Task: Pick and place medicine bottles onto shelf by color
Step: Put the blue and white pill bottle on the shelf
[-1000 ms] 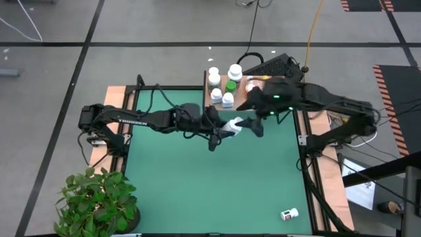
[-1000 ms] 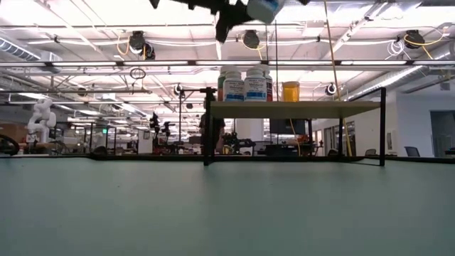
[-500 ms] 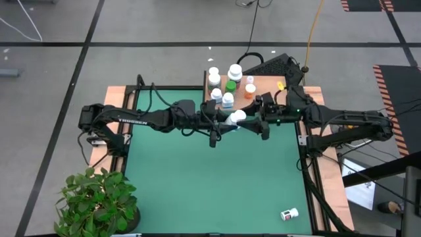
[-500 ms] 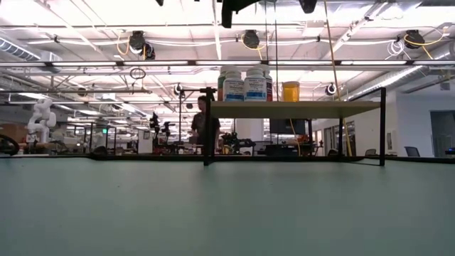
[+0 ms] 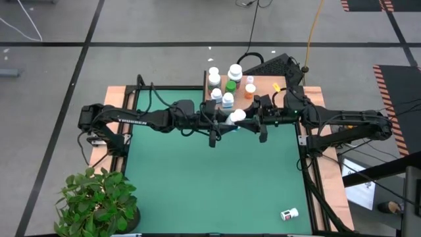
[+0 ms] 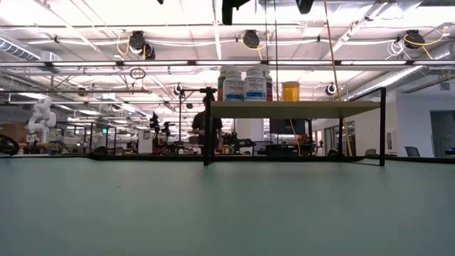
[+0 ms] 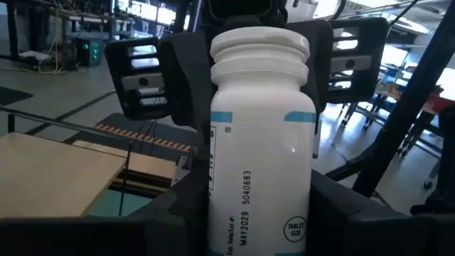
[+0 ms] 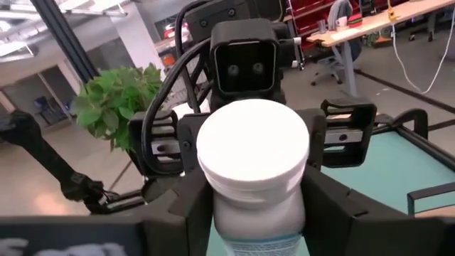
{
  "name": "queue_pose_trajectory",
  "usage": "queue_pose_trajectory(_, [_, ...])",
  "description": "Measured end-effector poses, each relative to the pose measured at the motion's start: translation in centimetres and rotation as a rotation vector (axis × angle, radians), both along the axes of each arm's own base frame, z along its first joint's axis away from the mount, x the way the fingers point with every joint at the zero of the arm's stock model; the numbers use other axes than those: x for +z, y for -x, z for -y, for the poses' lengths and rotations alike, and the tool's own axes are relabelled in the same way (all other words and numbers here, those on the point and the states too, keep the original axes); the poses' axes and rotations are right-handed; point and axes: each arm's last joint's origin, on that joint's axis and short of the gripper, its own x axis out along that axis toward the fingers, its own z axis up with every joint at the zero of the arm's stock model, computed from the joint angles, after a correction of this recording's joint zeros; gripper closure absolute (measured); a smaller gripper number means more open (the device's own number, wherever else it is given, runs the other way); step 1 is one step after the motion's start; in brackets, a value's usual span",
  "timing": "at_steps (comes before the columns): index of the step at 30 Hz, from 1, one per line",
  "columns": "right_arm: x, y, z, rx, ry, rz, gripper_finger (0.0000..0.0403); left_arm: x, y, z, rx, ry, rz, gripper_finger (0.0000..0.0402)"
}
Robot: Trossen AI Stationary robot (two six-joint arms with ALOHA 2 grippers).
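- The flat light-brown wooden shelf on thin black legs [image 6: 295,109] stands at the table's far edge; on it, in the high view, five white-capped bottles cluster at its left end, among them a green bottle [image 5: 231,85], with a small orange bottle [image 5: 250,89] just to their right.
- In the low view, two white bottles with blue labels [image 6: 244,87] stand upright in front of that group.
- A white plastic medicine bottle with a ribbed white cap and teal label marks [image 7: 261,142] hangs above the green table mat [image 5: 197,178], just in front of the shelf, between the two arms.
- The left gripper [image 5: 222,124] pinches this bottle's body; printed text runs along the side.
- The right gripper [image 5: 258,122] also clamps the same bottle, its fingers [image 8: 188,195] pressed on both sides below the cap.
- Another small white bottle [image 5: 289,214] lies on its side near the mat's near right corner, well apart.
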Motion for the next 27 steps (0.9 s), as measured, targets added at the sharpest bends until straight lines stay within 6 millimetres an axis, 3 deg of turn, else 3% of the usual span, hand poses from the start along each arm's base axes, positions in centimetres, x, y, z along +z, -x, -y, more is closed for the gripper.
queue_pose_trajectory(6, [-0.4,0.7,0.6,-0.044,0.054,-0.067,0.0239,-0.7,0.0,-0.1,0.025,0.034,-0.074,0.0223])
queue_pose_trajectory(12, [-0.8,2.6,2.1,-0.144,0.15,-0.18,0.0244,-2.5,0.2,-1.0,0.101,0.157,-0.242,0.0128])
queue_pose_trajectory(19, [-2.9,3.6,4.4,-0.224,0.276,-0.42,0.0241,-3.7,0.7,-1.2,0.123,0.209,-0.382,0.0029])
queue_pose_trajectory(27, [-5.5,3.2,8.3,-0.266,0.402,-0.632,0.024,-3.7,0.7,-0.9,0.121,0.218,-0.381,0.0012])
